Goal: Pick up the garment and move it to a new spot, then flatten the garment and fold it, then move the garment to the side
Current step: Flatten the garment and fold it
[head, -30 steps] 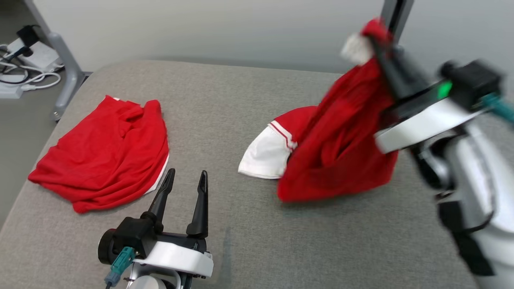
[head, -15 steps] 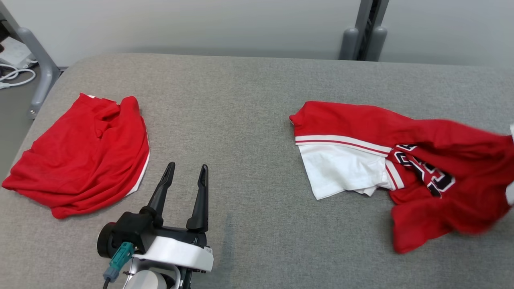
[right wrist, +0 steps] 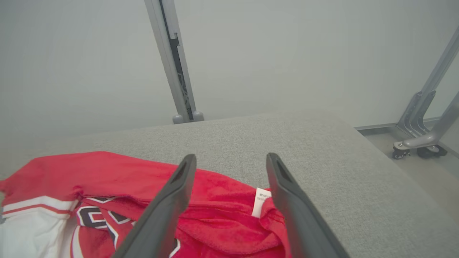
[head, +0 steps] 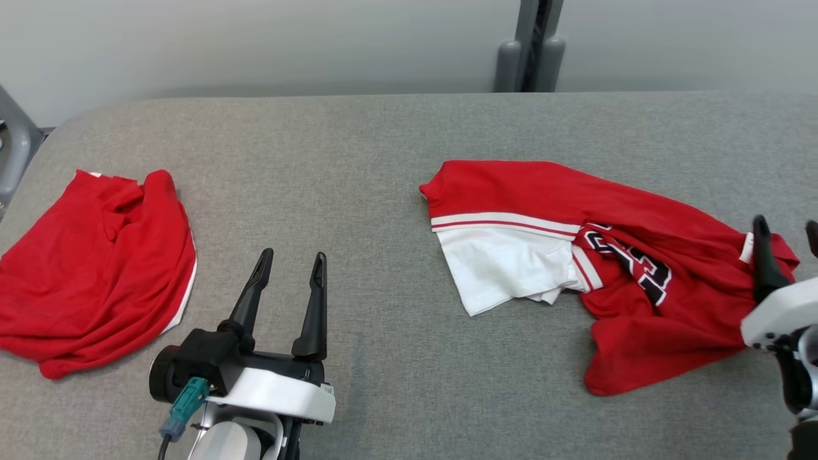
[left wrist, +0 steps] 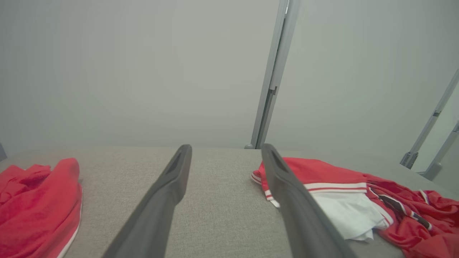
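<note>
Table [head: 383, 160] — grey woven cover, rounded corners, one item at each end. Garment [head: 613, 211]: red jersey with a white panel and red-and-white striped trim, lying crumpled and unfolded on the table's right half. Its white panel points toward the table's middle and its red bulk is heaped toward the right end, with black, white-edged print showing among the folds. Label [right wrist: 261, 202]: small, white, sewn into the red heap nearest the table's right end. Second red cloth [head: 96, 268]: rumpled, thin white edging, on the table's left end, well apart from the garment. Left hand [head: 292, 255]: over the table's near edge, left of middle, fingers spread, nothing between them, touching neither cloth. Right hand [head: 786, 223]: at the table's right end — fingers spread wide above the garment's red heap, the label between them in the right wrist view, no cloth pinched. Post [head: 530, 48]: grey, upright, behind the table's far edge. Wheeled frame [right wrist: 419, 143]: grey metal, on the floor beyond the table's right end.
</note>
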`<state>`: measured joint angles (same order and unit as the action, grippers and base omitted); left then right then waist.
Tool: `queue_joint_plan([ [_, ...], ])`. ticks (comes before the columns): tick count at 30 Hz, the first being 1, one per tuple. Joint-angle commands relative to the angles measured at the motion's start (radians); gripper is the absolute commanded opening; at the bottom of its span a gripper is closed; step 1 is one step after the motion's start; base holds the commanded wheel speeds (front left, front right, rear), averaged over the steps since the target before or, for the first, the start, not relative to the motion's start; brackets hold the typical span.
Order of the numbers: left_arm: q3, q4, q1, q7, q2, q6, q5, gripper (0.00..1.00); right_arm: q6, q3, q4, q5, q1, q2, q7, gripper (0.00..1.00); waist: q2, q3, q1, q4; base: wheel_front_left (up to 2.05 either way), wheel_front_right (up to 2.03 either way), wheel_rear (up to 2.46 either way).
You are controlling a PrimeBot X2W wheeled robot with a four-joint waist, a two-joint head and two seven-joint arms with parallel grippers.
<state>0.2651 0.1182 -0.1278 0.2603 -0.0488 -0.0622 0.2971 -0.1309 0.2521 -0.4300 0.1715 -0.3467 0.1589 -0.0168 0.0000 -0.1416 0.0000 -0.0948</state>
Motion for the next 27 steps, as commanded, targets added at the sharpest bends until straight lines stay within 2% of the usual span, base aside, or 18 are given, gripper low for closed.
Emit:
queue_joint_plan([
  [1, -0.006, 0.0, -0.009, 0.005, -0.003, 0.001, -0.007, 1.0, 0.0, -0.029, 0.026, 0.01, 0.011, 0.006, 0.022, 1.0, 0.0, 0.011, 0.0, 0.012, 0.0, 0.0, 0.0],
  [6, -0.015, -0.001, 0.009, 0.005, -0.003, 0.004, -0.009, 1.0, 0.0, -0.232, 0.148, 0.056, 0.06, 0.018, 0.112, 1.0, 0.0, 0.038, 0.0, 0.031, 0.0, 0.0, 0.0],
  [7, -0.017, 0.0, 0.017, 0.005, -0.003, 0.008, -0.008, 1.0, 0.0, -0.311, 0.196, 0.076, 0.082, 0.032, 0.146, 1.0, 0.0, 0.049, 0.0, 0.036, 0.0, 0.0, 0.0],
  [8, -0.017, 0.0, 0.017, 0.005, -0.003, 0.008, -0.008, 1.0, 0.0, -0.311, 0.196, 0.076, 0.082, 0.032, 0.146, 1.0, 0.0, 0.049, 0.0, 0.036, 0.0, 0.0, 0.0],
  [13, -0.02, 0.003, 0.033, 0.005, -0.004, 0.009, -0.007, 1.0, 0.0, -0.438, 0.272, 0.074, 0.132, 0.052, 0.211, 1.0, 0.0, 0.067, 0.0, 0.031, 0.0, 0.0, 0.0],
  [18, -0.021, 0.012, 0.045, 0.005, -0.003, 0.012, -0.002, 1.0, 0.0, -0.469, 0.288, 0.065, 0.169, 0.036, 0.246, 1.0, 0.0, 0.074, 0.0, 0.015, 0.0, 0.0, 0.0],
  [24, -0.038, 0.001, 0.054, 0.005, -0.003, 0.006, 0.01, 1.0, 0.0, -0.485, 0.258, 0.037, 0.195, 0.02, 0.257, 1.0, 0.0, 0.069, 0.0, -0.015, 0.0, 0.0, 0.0],
  [27, -0.042, -0.003, 0.046, 0.005, -0.003, 0.016, 0.001, 1.0, 0.0, -0.498, 0.234, 0.031, 0.192, 0.014, 0.256, 1.0, 0.0, 0.06, 0.0, -0.035, 0.0, 0.0, 0.0],
])
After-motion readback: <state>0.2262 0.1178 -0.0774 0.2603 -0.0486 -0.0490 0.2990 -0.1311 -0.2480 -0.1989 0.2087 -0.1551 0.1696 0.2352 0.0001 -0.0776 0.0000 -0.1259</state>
